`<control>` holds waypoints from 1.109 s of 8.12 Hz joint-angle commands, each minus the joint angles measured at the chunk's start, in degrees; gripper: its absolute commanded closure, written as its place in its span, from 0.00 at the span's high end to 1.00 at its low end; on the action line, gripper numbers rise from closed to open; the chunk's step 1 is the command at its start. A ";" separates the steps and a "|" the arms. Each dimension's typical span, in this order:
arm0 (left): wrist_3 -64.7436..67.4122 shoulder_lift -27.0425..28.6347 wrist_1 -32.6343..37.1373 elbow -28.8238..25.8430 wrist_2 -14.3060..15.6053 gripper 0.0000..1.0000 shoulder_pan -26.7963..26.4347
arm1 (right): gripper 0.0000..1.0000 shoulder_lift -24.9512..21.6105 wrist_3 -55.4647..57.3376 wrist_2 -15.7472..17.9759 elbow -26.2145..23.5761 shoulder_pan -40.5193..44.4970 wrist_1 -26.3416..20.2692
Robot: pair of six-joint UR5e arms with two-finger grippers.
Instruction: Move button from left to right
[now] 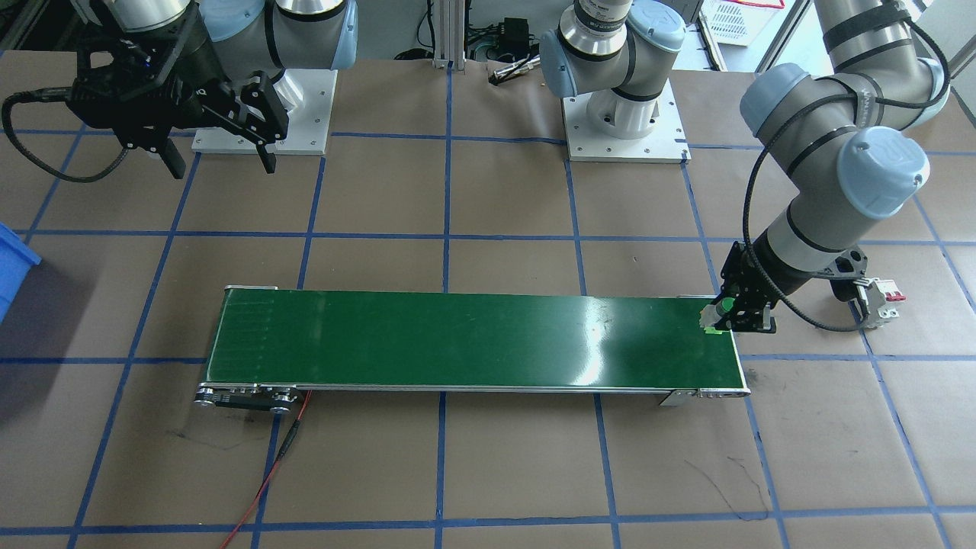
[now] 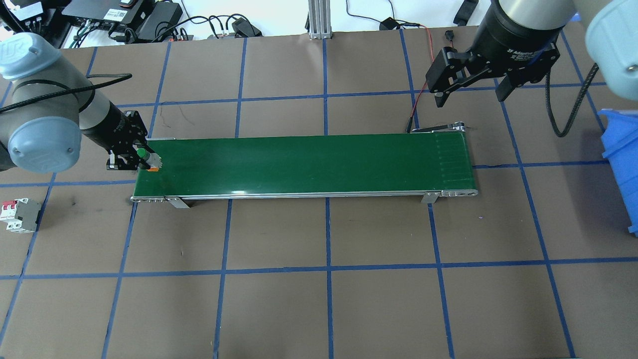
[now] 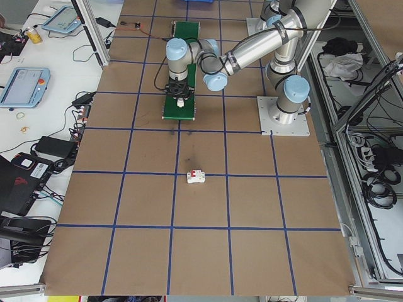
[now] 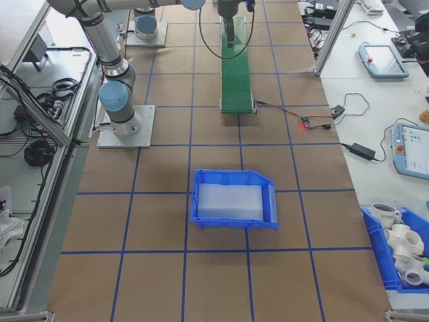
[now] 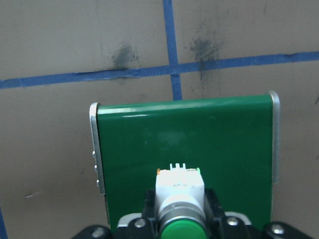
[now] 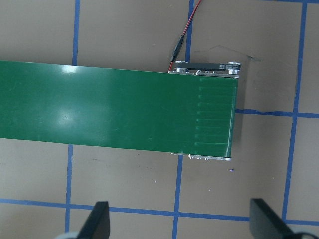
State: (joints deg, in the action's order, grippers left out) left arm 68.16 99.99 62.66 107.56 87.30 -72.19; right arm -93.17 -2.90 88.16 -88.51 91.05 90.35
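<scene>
Both claws visible overhead: left claw [image 2: 141,158] grips button [image 2: 148,159]; right claw [image 2: 471,93] wide.

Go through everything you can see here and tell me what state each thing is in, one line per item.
button: held by the left gripper over the left end of the belt.
left gripper: shut on the button.
right gripper: open, empty, raised beyond the belt's right end.
conveyor belt: nothing lying on its surface.
circuit breaker: on the table, untouched, apart from the belt.
blue bin: no parts visible inside.
</scene>
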 commanded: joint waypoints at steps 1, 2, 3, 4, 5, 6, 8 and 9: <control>1.89 2.66 -0.87 0.11 0.07 0.00 -1.73 | 1.00 0.00 0.00 0.00 0.00 0.00 0.00; 1.54 2.84 -0.87 0.11 0.07 0.00 -1.73 | 1.00 0.00 0.00 -0.09 0.00 0.00 0.00; 0.93 3.02 -0.87 0.11 -0.11 0.00 -1.73 | 1.00 0.00 0.00 -0.09 0.00 0.00 0.00; 1.10 3.80 -1.04 0.02 -0.20 0.00 -1.73 | 1.00 0.00 0.00 -0.09 0.00 0.00 0.00; 0.93 3.81 -1.66 0.02 0.15 0.08 -1.73 | 1.00 0.09 0.00 -0.09 0.00 0.00 0.00; 0.67 3.81 -1.49 0.02 1.63 0.67 -1.73 | 1.00 0.18 0.00 -0.09 0.00 0.00 0.00; -0.13 3.98 -1.92 0.11 4.90 1.00 -1.90 | 1.00 0.26 0.00 -0.09 0.00 0.00 0.00; -0.22 3.98 -2.01 0.11 4.90 1.00 -1.90 | 1.00 0.27 0.00 -0.09 0.00 0.00 0.00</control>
State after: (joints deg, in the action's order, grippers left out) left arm 68.31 103.92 60.86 107.64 91.25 -74.04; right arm -92.96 -2.90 88.10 -88.51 91.05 90.35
